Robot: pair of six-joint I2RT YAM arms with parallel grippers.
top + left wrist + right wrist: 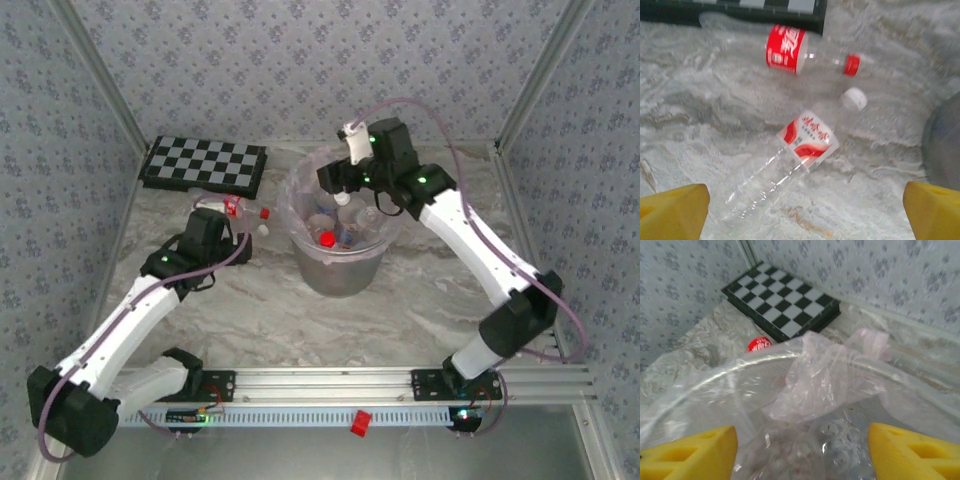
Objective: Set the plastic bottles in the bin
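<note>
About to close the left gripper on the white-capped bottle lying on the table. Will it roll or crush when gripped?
The white-capped bottle looks empty and thin-walled, so it is probably very light and may dent under a firm squeeze. It lies on its side on the smooth table, so a nudge would likely roll it.

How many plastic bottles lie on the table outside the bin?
2. The red-capped bottle lies beside the chequered board; the white-capped bottle nearer the left fingers. More may be hidden.
</note>
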